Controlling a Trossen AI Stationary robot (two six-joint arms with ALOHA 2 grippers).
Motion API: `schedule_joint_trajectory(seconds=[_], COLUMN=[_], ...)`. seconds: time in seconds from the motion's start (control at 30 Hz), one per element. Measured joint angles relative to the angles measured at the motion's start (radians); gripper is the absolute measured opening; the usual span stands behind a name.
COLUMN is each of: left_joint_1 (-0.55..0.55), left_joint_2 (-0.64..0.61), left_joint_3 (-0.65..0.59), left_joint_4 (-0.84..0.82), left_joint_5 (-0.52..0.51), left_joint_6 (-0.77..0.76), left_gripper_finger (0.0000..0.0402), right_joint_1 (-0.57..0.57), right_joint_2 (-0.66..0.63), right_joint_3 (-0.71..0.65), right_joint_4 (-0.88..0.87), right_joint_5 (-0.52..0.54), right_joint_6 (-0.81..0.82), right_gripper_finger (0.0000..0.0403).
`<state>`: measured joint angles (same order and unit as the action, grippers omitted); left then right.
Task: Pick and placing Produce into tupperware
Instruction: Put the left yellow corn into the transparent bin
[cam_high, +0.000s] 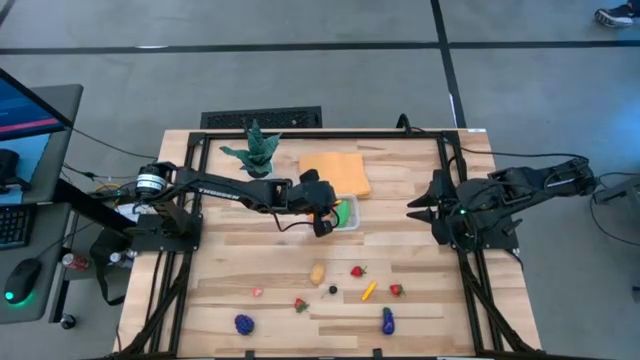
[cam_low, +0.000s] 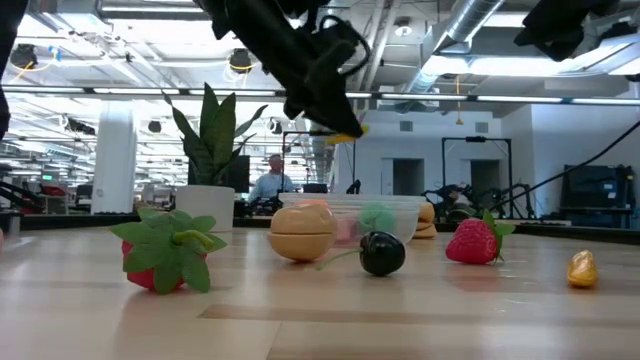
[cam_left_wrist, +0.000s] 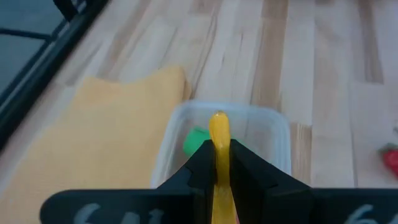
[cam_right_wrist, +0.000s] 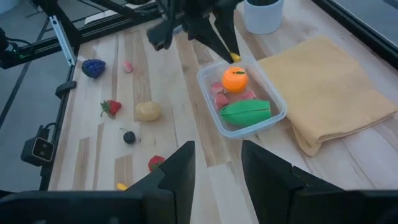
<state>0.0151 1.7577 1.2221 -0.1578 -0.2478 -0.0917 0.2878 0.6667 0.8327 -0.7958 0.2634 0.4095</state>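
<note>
Yellow and slender, a toy piece (cam_left_wrist: 219, 134) sits clamped between the closed fingers of the left tool (cam_left_wrist: 219, 163), which hangs well above the tupperware (cam_high: 352, 225). The wrist camera shows the piece pointing down toward the clear box, over a green item inside.

The tupperware (cam_right_wrist: 272, 111) rests on the wooden tabletop (cam_high: 250, 270), touching the edge of the orange cloth (cam_high: 336, 173). Inside it lie an orange fruit (cam_right_wrist: 235, 79), a green vegetable (cam_right_wrist: 246, 112) and some pink-red pieces (cam_right_wrist: 217, 96).

The right tool (cam_right_wrist: 217, 163) waits off to the right side of the tabletop, well apart from the box; its fingers stand partly apart with nothing between them.

More produce is scattered on the near half of the tabletop: a tan potato-like piece (cam_high: 317, 272), a strawberry (cam_high: 357, 271), a small black berry (cam_high: 333, 290), a yellow-orange stick (cam_high: 369, 291), a red piece (cam_high: 396, 290), another red piece with green leaves (cam_high: 299, 305), a tiny pink piece (cam_high: 257, 292), a blue-purple cluster (cam_high: 243, 323) and a purple eggplant (cam_high: 387, 321).

A potted plant (cam_high: 255, 150) stands at the far edge, beside the cloth. From table height, a person (cam_low: 268, 182) shows seated in the room behind.
</note>
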Motion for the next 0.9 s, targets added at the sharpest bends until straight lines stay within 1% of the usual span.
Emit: schedule_joint_trajectory(seconds=[0.17,0.2,0.27,0.43,0.57,0.77,0.9], left_joint_1=[0.002,0.004,0.008,0.011,0.009,0.011,0.013], left_joint_2=[0.044,0.048,0.068,0.123,0.144,0.144,0.144], left_joint_3=[0.001,-0.002,0.001,0.000,0.001,0.000,0.000], left_joint_4=[0.044,0.030,0.071,0.080,0.086,0.080,0.082], left_joint_5=[0.016,0.019,0.032,0.064,0.094,0.094,0.123], left_joint_6=[-0.010,-0.018,-0.035,-0.085,-0.106,-0.115,-0.122], left_gripper_finger=[0.0028,0.0028,0.0028,0.0028,0.0028,0.0028,0.0031], right_joint_1=[0.000,0.000,0.000,0.004,0.023,0.049,0.053], right_joint_2=[0.014,0.015,0.023,0.044,0.056,0.069,0.073], right_joint_3=[0.000,0.000,0.000,0.000,0.000,0.000,0.000], right_joint_4=[0.012,0.011,0.015,0.019,0.019,0.022,0.028], right_joint_5=[0.000,0.000,0.000,0.000,0.000,0.000,0.006], right_joint_6=[-0.001,-0.002,-0.002,-0.002,-0.001,0.001,0.001], right_gripper_finger=[0.0123,0.0123,0.0123,0.0123,0.0123,0.0123,0.0123])
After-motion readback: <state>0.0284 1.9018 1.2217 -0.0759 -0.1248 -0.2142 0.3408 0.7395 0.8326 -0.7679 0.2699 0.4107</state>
